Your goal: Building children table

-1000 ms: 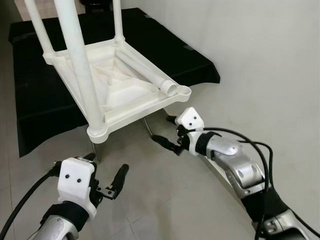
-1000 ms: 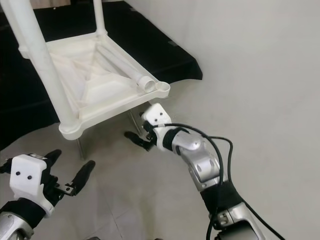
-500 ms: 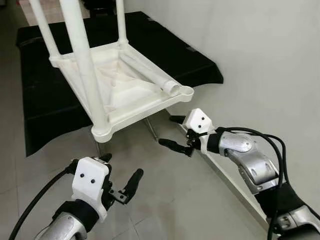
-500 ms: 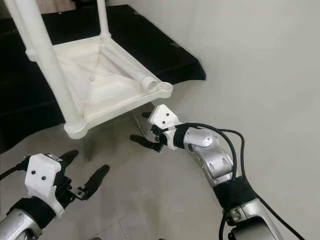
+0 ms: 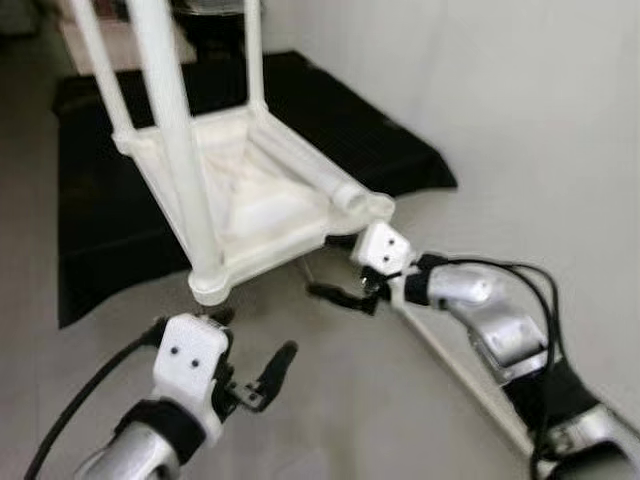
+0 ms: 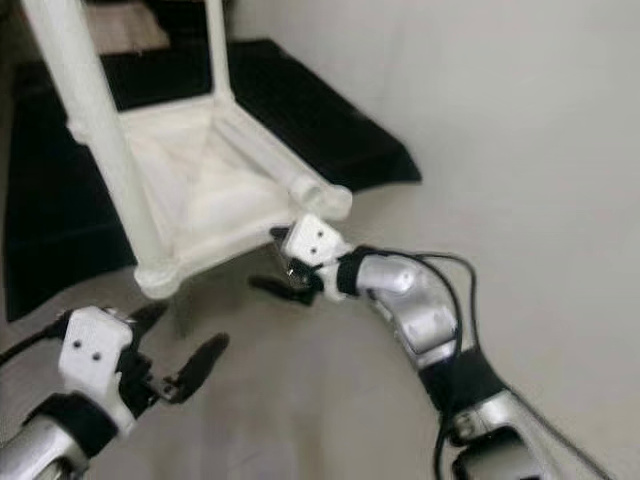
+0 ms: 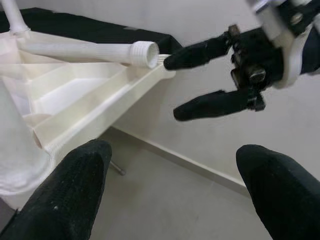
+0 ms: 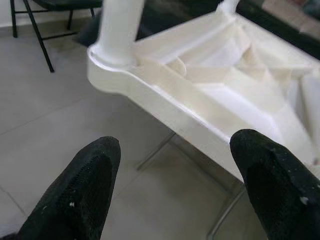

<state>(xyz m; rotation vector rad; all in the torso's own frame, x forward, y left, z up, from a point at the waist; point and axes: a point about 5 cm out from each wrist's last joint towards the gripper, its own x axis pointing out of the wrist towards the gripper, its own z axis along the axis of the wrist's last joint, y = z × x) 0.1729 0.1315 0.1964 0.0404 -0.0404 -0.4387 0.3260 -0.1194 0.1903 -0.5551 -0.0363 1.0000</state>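
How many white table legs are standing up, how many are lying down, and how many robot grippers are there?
Standing legs: 3
Lying leg: 1
Grippers, left gripper and right gripper: 2
Total: 6

The upturned children's table (image 5: 250, 200) looks like smooth white plastic with a faint sheen; the cloth (image 5: 90, 220) beneath it is matt black. The floor (image 5: 400, 400) under the jaws is pale, smooth tile; the right arm (image 5: 490, 310) is glossy silver metal.
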